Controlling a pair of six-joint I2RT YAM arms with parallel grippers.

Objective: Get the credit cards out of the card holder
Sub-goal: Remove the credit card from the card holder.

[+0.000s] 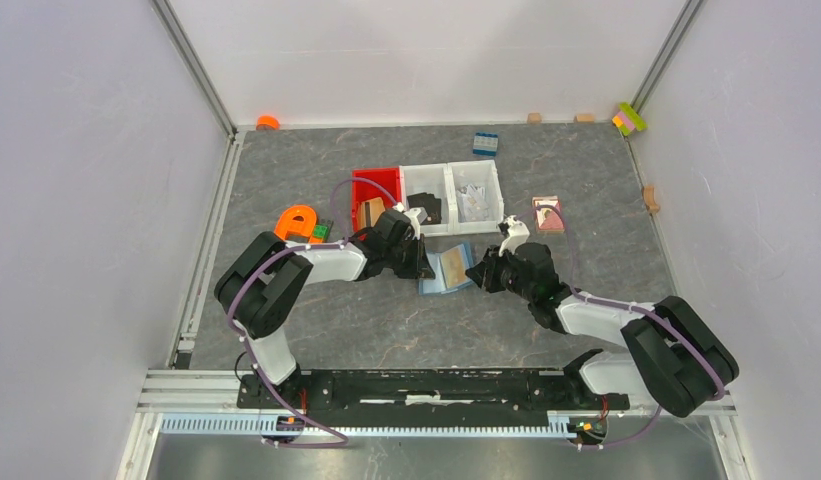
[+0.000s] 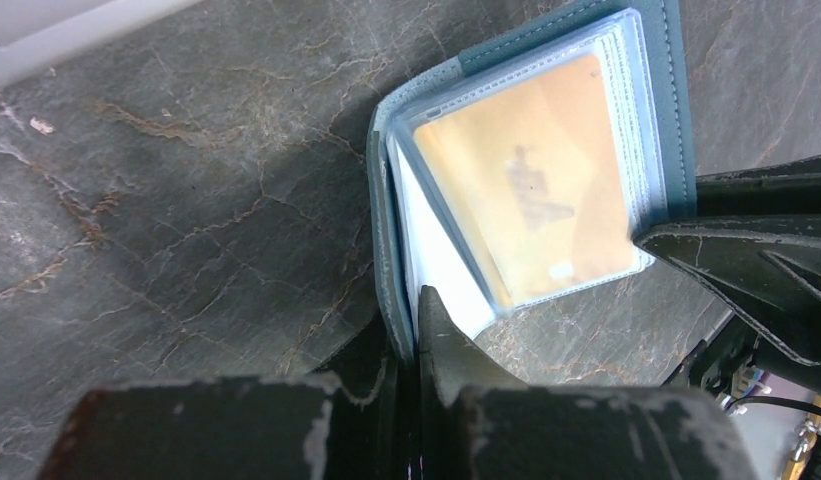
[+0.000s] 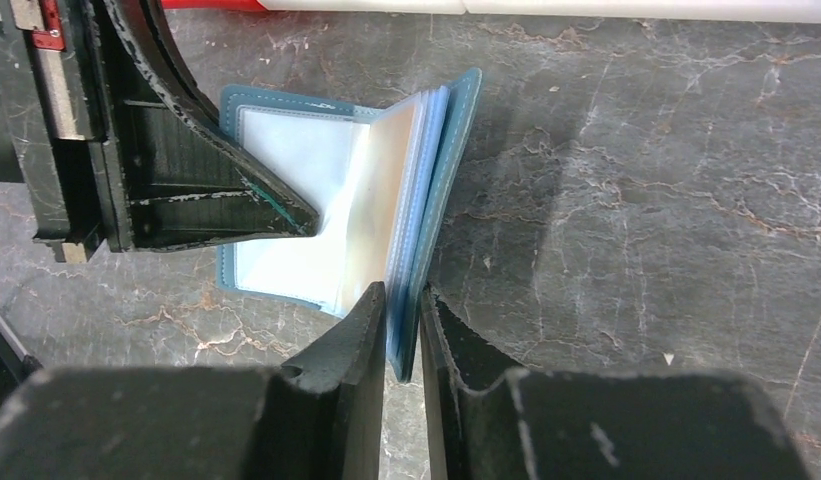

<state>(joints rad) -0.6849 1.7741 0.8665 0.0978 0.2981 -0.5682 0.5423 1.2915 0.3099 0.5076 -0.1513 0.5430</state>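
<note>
Left jaws pressed together on one cover edge of the card holder [image 2: 674, 100]; right jaws pinch the opposite cover and sleeve stack. Holder lies spread open at centre of the top view on the grey marbled counter [image 1: 386, 320]. Stitched steel-blue covers, floppy clear sleeves. Tan-gold credit card [image 2: 531, 180] is sleeved; none visibly extracted.

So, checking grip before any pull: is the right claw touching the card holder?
Touching. The right wrist view shows the right claw pinching the raised cover of the card holder from both sides.
</note>
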